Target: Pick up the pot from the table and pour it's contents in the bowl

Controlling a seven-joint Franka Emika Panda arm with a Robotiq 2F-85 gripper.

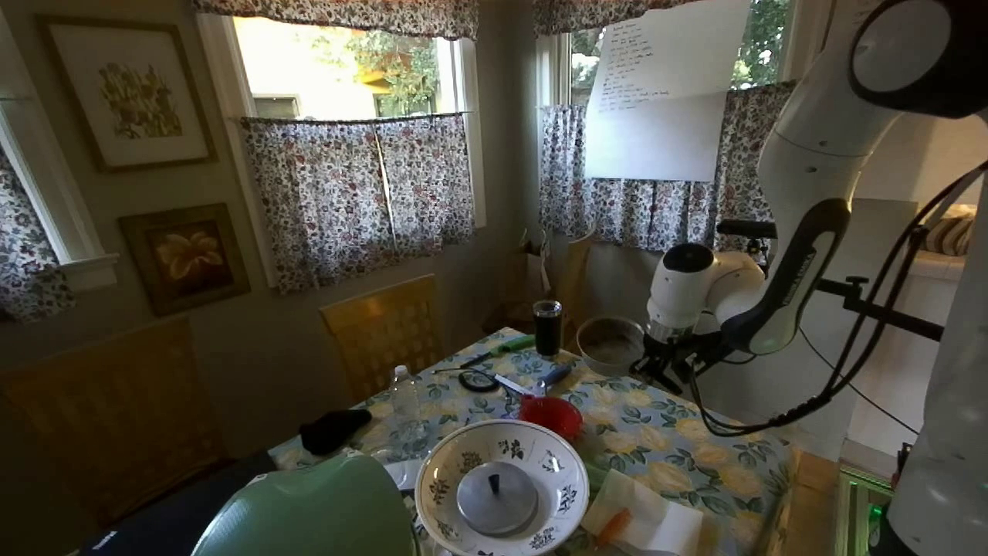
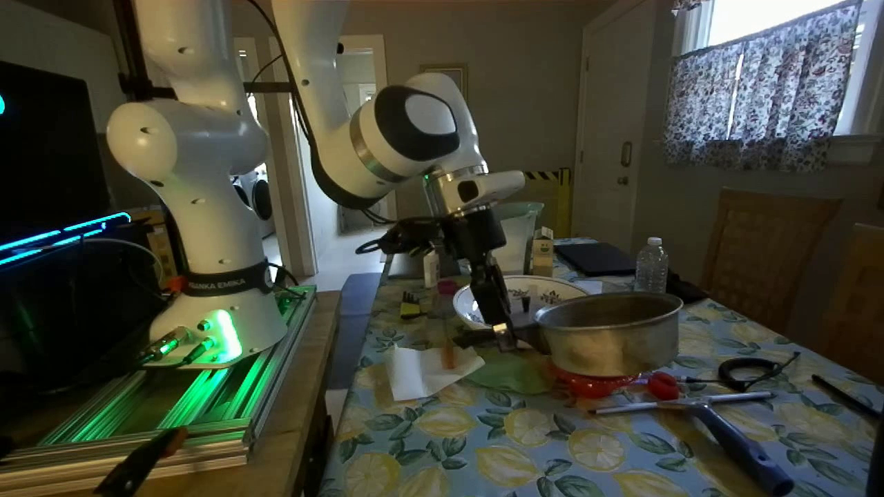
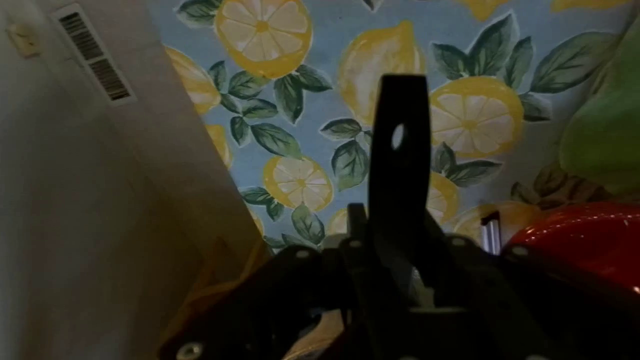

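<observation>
Pincer (image 2: pixel 506 336) clamped on the pot (image 2: pixel 611 345) by its handle (image 3: pixel 400 170), bowl (image 1: pixel 556 479) not yet reached

The pincer is closed about the handle partway along, and in the wrist view the handle's free end is seen to jut past it. By this hold the pot is hung out to one side with its mouth unobstructed, so that it could be tipped by a simple roll. Since the weight is borne off-centre, some twisting of the handle in the grip might be expected.

The pot is held nearly level, presumably so that nothing is spilled; its contents cannot be made out. It appears to be raised above the bench (image 2: pixel 511 442), well apart from the bowl. The lifting is therefore judged done, the carrying and pouring not.

Just beside the bowl, on the side nearer the pot, a cup (image 1: pixel 552 417) is set, so a path well over it would seem to be called for. In the bowl a grey lid (image 1: pixel 494 513) is laid, knob (image 1: pixel 495 484) up, perhaps only stowed there; if it is left, the pour would land on it. Beside the bowl, paper (image 1: pixel 656 517) is spread under an orange piece (image 1: pixel 614 527), perhaps to shield the bench.
</observation>
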